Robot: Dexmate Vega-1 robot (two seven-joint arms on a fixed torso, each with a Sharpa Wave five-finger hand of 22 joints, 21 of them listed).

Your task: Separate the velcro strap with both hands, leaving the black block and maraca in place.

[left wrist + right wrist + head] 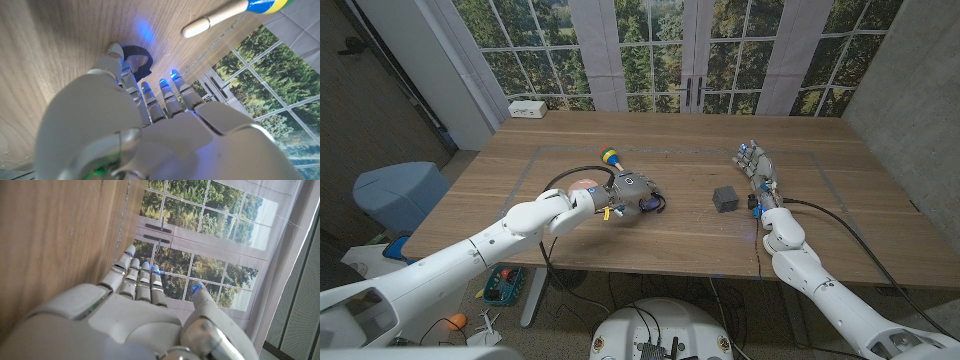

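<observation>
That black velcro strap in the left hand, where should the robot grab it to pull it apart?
Probably at the free curved end of the black velcro strap loop, which is held between the left hand's thumb and fingers. Pinching from above suits its thin, flat shape. The right hand, standing apart beyond the black block, would take the other end.

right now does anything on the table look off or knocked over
Nothing stands out. The maraca lies on its side, the black block sits square, and the velcro strap is in the left hand.
</observation>
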